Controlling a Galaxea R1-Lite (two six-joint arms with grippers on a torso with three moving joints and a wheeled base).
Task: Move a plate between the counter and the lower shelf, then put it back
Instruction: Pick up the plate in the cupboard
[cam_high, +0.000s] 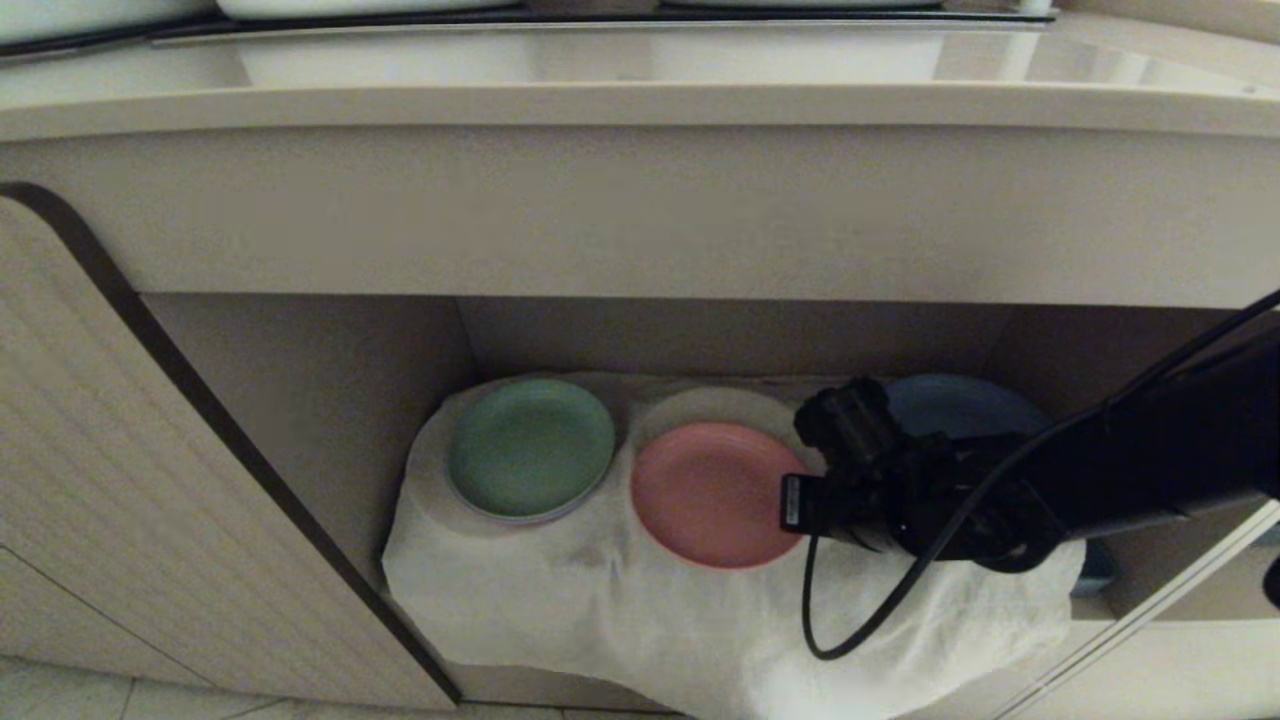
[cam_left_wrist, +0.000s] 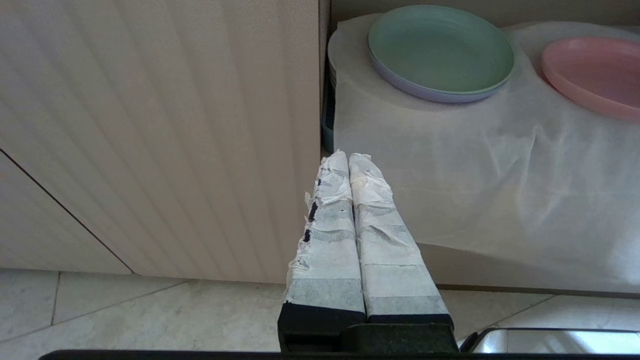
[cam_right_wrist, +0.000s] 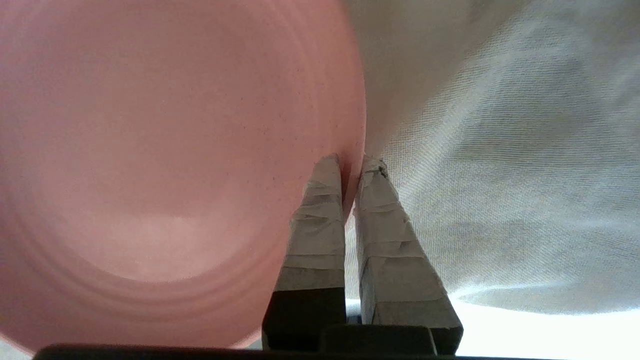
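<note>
The pink plate (cam_high: 712, 492) (cam_left_wrist: 595, 70) (cam_right_wrist: 165, 165) lies in the middle of the lower shelf (cam_high: 330, 400), on the white cloth (cam_high: 600, 600). My right gripper (cam_high: 800, 500) (cam_right_wrist: 351, 161) reaches in from the right and is shut on the plate's right rim, one taped finger over it and one under. The counter (cam_high: 640, 105) runs across above the shelf. My left gripper (cam_left_wrist: 348, 156) is shut and empty, low beside the cabinet door; it is not in the head view.
A green plate (cam_high: 530, 447) (cam_left_wrist: 440, 50) sits to the left of the pink one, on a lilac plate. A blue plate (cam_high: 960, 405) lies behind my right arm. A ribbed cabinet door (cam_high: 110, 500) stands open on the left. A black cable (cam_high: 850, 620) loops under the wrist.
</note>
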